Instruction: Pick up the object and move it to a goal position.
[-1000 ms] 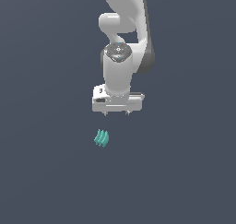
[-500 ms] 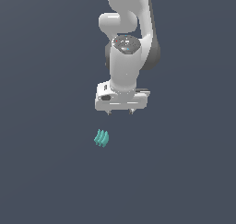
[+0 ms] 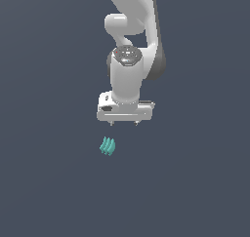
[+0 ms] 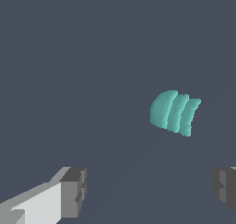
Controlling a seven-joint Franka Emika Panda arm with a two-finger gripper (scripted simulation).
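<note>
Exterior view: unmarked teal object (image 3: 108, 146) below claw (image 3: 124, 124)

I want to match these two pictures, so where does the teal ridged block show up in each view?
Exterior view: teal block on the floor, below the end effector, toward the exterior view's left.
Wrist view: teal block beyond the open fingers.
Shared landmark: the end effector's fingers.

Flat, even render light; sharp, faintly pixelated edges.

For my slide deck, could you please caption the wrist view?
Open gripper poised above the ridged teal block, which lies untouched on the dark floor.
</note>
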